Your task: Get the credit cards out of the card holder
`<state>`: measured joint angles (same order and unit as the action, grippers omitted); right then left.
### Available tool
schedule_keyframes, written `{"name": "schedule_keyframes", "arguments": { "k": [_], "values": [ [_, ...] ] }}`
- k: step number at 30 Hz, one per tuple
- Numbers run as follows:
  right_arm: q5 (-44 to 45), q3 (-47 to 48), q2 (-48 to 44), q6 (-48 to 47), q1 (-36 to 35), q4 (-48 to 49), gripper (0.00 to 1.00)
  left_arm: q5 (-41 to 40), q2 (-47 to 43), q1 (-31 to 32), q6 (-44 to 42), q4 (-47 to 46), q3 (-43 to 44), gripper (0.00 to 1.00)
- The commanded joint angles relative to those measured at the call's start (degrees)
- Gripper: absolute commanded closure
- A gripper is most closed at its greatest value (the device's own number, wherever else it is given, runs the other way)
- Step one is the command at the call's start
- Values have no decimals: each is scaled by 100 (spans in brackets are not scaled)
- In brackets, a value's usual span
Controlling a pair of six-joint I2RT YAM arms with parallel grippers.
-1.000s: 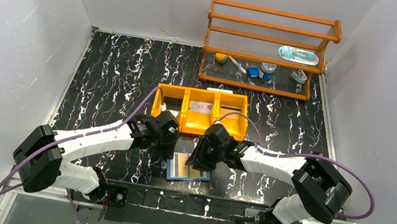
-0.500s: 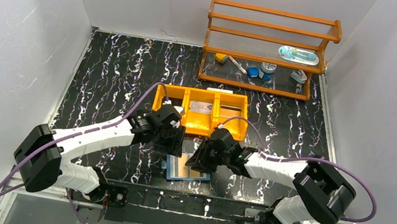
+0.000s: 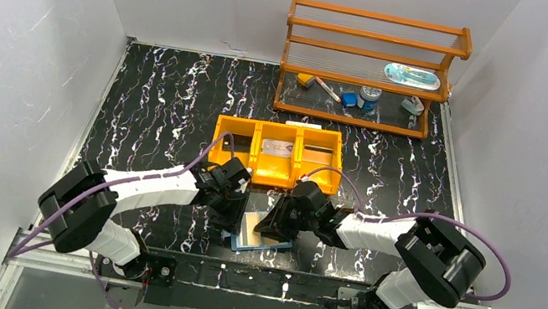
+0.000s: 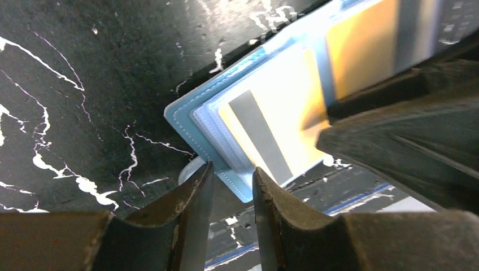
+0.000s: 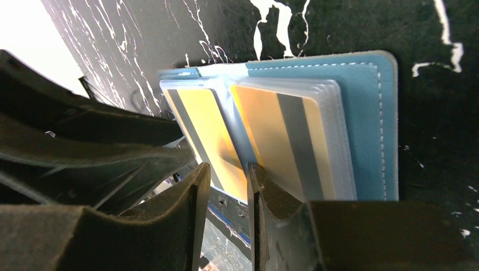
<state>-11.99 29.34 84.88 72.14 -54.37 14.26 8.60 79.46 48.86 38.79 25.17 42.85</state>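
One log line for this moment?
card holder: open | credit cards: in slots | left gripper: at holder corner | right gripper: at card edge

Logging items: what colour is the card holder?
The card holder is light blue with pale stitching along its edge; right wrist view shows it best.
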Motion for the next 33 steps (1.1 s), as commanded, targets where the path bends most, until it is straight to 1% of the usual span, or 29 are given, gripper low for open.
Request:
{"name": "schedule_keyframes", "arguments": {
  "k": [1,3,7,11,14,18,22,33],
  "values": [
    [-47,-149,111,160,34,271,62,106,207,-26,13,-139,-206,71],
    [-104,-201,161,204,32,389,63,123,331,-30,-22,-170,-216,74],
    [-191,-329,210,322,33,736,68,54,513,-26,-72,-143,-225,78],
    [-258,-419,230,410,66,1038,76,-104,544,-27,-72,-33,-215,79],
    [-315,-461,271,435,100,1181,83,-179,544,-26,-72,19,-201,79],
    [-365,-532,318,476,128,1394,89,-246,554,-26,-73,91,-150,80],
    [-329,-597,252,463,153,1364,94,-324,564,-26,-81,124,-158,80],
    [-80,-886,-196,516,255,1171,95,-623,532,-26,-73,163,-271,81]
  ]
}}
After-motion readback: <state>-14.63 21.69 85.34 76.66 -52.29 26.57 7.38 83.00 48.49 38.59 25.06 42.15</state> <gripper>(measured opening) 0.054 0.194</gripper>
